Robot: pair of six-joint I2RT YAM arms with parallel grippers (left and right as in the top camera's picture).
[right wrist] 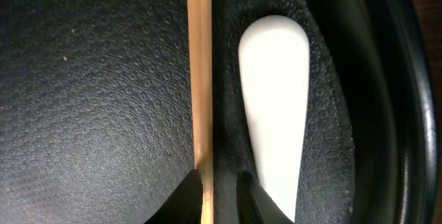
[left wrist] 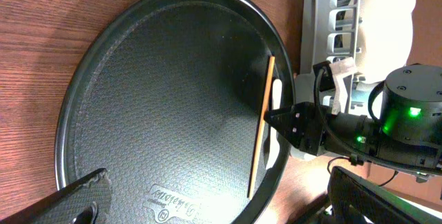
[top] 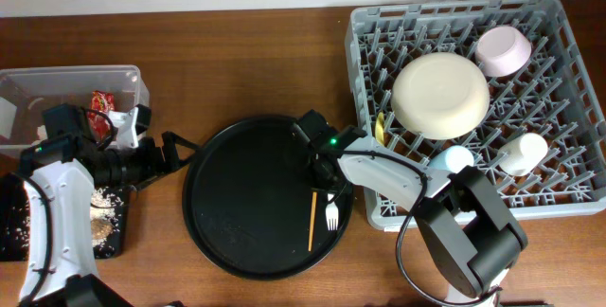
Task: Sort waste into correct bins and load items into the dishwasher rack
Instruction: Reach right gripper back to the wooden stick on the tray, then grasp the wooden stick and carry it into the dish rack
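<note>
Yellow thin utensil [right wrist: 200, 79] lies beside the white plastic fork [right wrist: 275, 99] on the round black tray [top: 246, 203] at the counter's front edge, with the right gripper [right wrist: 219, 198] set narrow around its middle.

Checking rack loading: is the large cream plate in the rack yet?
Yes. The large cream plate rests among the dishwasher rack pegs.

Wooden table [top: 246, 70] carries grey rack [top: 568, 203], round black tray [top: 237, 203], clear tub [top: 114, 78], shallow black tray [top: 114, 241].
</note>
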